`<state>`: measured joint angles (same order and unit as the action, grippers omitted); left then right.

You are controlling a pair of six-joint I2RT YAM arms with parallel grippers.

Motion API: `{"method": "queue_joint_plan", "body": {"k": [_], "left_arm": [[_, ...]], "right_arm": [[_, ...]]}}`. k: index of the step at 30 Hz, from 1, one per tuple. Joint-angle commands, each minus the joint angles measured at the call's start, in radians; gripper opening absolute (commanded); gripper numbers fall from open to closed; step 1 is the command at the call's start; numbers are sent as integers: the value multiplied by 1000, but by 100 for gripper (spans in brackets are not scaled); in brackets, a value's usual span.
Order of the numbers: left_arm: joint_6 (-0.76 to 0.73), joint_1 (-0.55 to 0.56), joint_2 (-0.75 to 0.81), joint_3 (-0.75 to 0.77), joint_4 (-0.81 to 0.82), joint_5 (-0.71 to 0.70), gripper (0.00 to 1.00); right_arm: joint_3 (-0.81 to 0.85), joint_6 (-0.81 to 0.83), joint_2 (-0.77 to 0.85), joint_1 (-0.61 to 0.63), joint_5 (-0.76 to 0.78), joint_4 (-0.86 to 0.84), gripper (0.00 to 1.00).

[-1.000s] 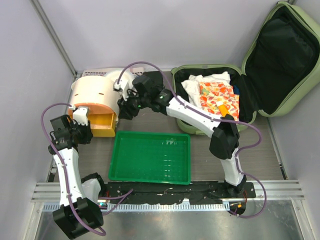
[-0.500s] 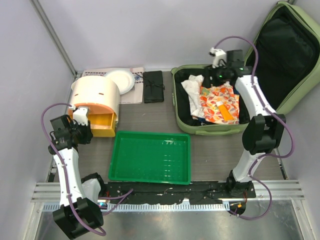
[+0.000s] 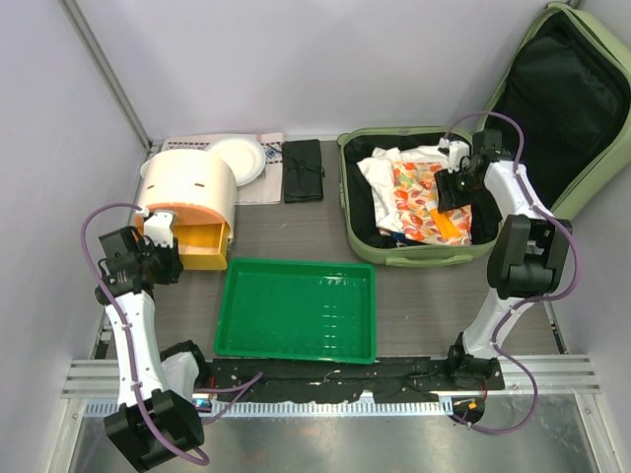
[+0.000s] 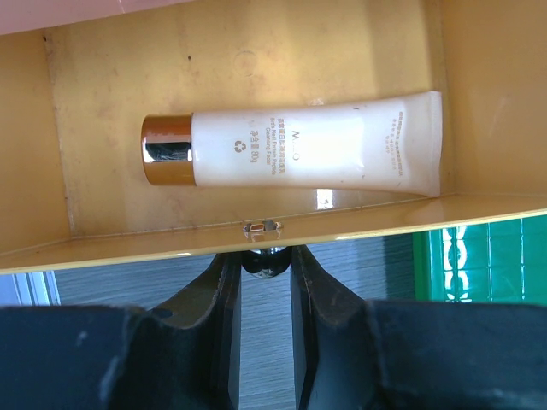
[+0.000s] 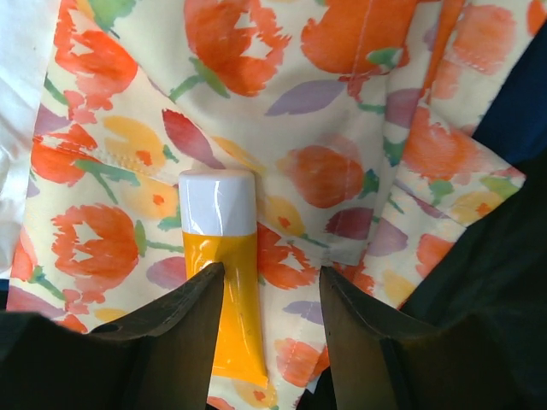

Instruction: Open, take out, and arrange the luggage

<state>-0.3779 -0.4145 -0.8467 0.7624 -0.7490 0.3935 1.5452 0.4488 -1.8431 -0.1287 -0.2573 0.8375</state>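
Note:
The luggage (image 3: pixel 424 258), a pale green suitcase, lies open at the right with its lid (image 3: pixel 552 108) leaning on the wall. Inside lie a floral cloth (image 3: pixel 419 192), a white cloth (image 3: pixel 380 172) and an orange tube (image 3: pixel 449 222). My right gripper (image 3: pixel 455 189) hangs open just above the floral cloth (image 5: pixel 342 171). In the right wrist view the orange tube with a white cap (image 5: pixel 224 282) lies by its left finger, and the gripper (image 5: pixel 272 278) holds nothing. My left gripper (image 3: pixel 175 258) is shut on the small drawer knob (image 4: pixel 263 260).
The cream-and-orange container (image 3: pixel 187 187) stands at the back left with its yellow drawer (image 4: pixel 256 229) pulled out, holding a white tube with a gold cap (image 4: pixel 295 149). A green tray (image 3: pixel 296 307) lies in front. A white plate (image 3: pixel 240 158) and a black pouch (image 3: pixel 302 169) lie at the back.
My right arm swung from beside the container across to the suitcase, then came down over the floral cloth. The black pouch now shows by the plate. The left arm has not moved.

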Motion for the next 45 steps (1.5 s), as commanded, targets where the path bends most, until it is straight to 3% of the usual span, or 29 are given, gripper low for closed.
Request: {"method": "queue_joint_plan", "body": {"k": [1, 12, 25, 32, 38, 45], "left_arm": [[-10, 0, 11, 14, -15, 13, 0], [-6, 0, 6, 14, -13, 7, 0], [43, 0, -60, 20, 65, 42, 0], [123, 3, -135, 32, 172, 60, 1], [177, 13, -91, 6, 235, 54, 0], [402, 13, -2, -63, 344, 12, 0]], "right_arm": [[-30, 31, 56, 9, 13, -18, 54], [-166, 21, 199, 11, -25, -35, 58], [-244, 56, 180, 21, 0, -71, 59], [-263, 56, 189, 29, 10, -89, 58], [-295, 33, 200, 44, 44, -136, 56], [-306, 16, 203, 52, 62, -158, 54]]}}
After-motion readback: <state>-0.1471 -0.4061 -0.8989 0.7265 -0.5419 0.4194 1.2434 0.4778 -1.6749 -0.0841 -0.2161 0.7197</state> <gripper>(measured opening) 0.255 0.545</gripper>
